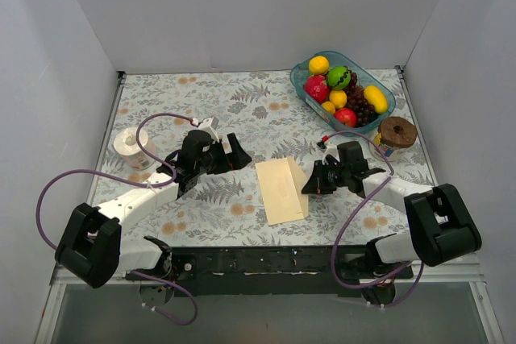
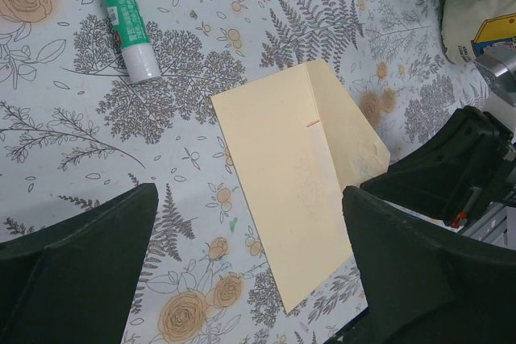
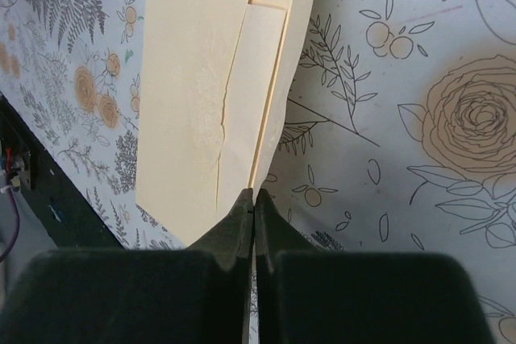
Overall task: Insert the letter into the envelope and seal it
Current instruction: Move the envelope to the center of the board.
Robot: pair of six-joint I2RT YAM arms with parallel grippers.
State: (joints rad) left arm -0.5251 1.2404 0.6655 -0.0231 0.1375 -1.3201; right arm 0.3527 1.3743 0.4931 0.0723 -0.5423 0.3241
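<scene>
1. We see the envelope (image 1: 282, 191) lying flat mid-table, close to the near edge.
2. The right gripper (image 1: 311, 186) is pressed closed, with its tips at the envelope's right edge. We cannot tell whether it pinches paper.
3. The left gripper (image 1: 239, 153) gapes wide, just left of the envelope's far corner and apart from it.
4. The glue stick (image 2: 121, 18) and the fruit tray (image 1: 305, 86) lie well apart from the envelope, with bare table (image 1: 242, 110) between.

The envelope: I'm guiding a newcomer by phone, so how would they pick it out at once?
On the floral-patterned table, look at the middle, toward the near edge: the envelope lies there. It is the only pale cream-yellow paper, a long rectangle, unlike the fruit tub and brown-lidded jar at far right or the white roll at left.
</scene>
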